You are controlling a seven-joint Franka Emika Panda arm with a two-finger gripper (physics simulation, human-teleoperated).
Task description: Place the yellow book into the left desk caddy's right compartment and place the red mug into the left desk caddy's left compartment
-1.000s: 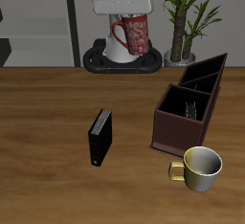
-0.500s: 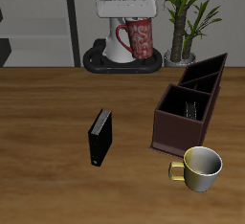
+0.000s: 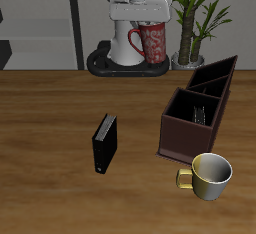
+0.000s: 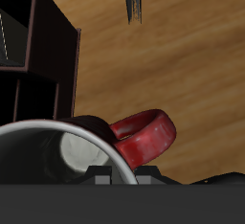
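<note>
One relation decides the coming move: the left desk caddy (image 3: 198, 107) lies below the claw (image 3: 148, 25) and off toward the tabletop's (image 3: 60, 118) front edge, on the side where the potted plant (image 3: 193, 18) stands. The claw is clamped on the red mug (image 3: 148, 42), which hangs high in the air over the robot's round base (image 3: 125, 63), upright, its loop handle (image 4: 144, 135) sticking out sideways away from the caddy.

In the wrist view the mug's rim and pale inside (image 4: 72, 151) fill the space just under the claw, and the caddy's dark walls (image 4: 43, 65) show beyond it, well apart from the mug.

The caddy's long axis runs slantwise, from the big square right compartment (image 3: 192, 111) nearer the front edge to the narrower slant-walled sections farther back. The left compartment (image 3: 222, 74), the mug's goal, is among those farther sections, so it is the part of the caddy closest to the claw in depth. I judge the move must carry the mug sideways and forward, then down between the tall slanted walls.

Something pale with a wire edge lies in the square section, most likely the yellow book (image 3: 200, 109), though it is too small to be sure.
</note>
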